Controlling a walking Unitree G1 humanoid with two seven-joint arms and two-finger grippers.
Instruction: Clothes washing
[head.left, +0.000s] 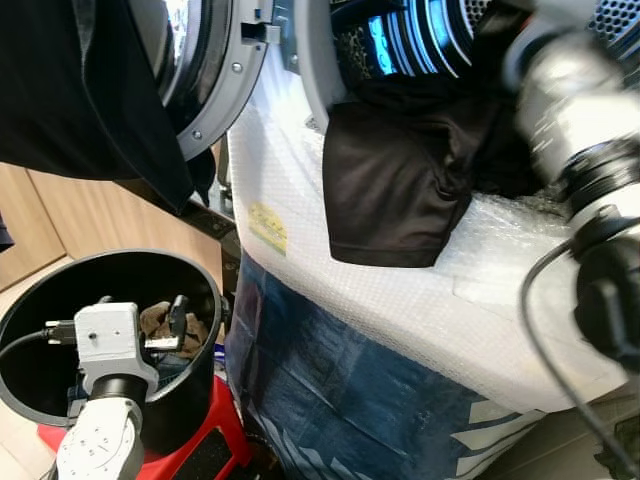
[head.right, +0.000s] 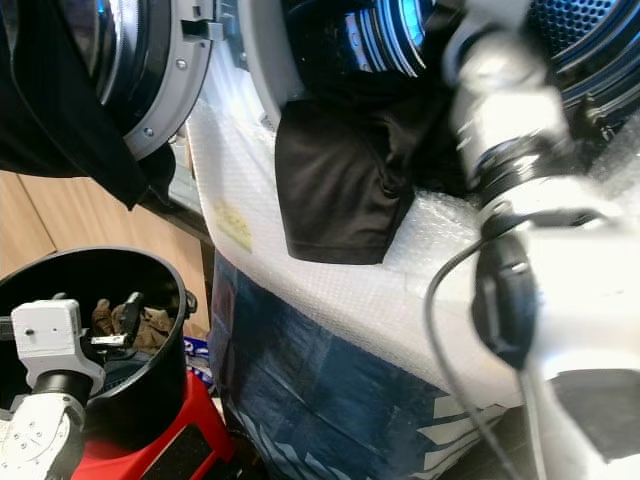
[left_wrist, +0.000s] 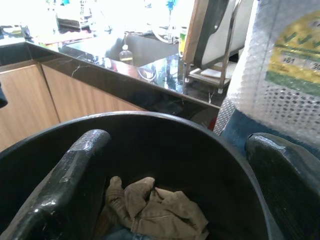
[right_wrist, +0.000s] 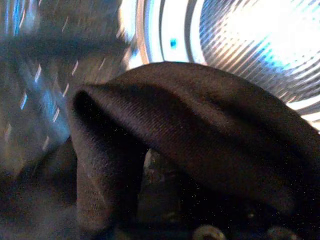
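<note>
A black garment (head.left: 395, 190) hangs out of the washer drum (head.left: 420, 40) and down over the machine's front. My right arm (head.left: 575, 110) reaches up into the drum mouth, blurred. In the right wrist view, folds of the black garment (right_wrist: 200, 130) lie close across the lens with the lit drum (right_wrist: 250, 35) behind. My left gripper (head.left: 165, 335) hovers open inside the black bucket (head.left: 190, 275), with nothing between its fingers (left_wrist: 82, 160). Crumpled tan clothes (left_wrist: 155, 210) lie at the bucket's bottom, just below it.
The round washer door (head.left: 215, 70) stands open at the upper left with another dark garment (head.left: 80, 90) draped over it. The washer body (head.left: 300, 200) is wrapped in bubble wrap. The bucket sits on a red base (head.left: 215, 440). Wooden cabinets (head.left: 90, 220) stand behind.
</note>
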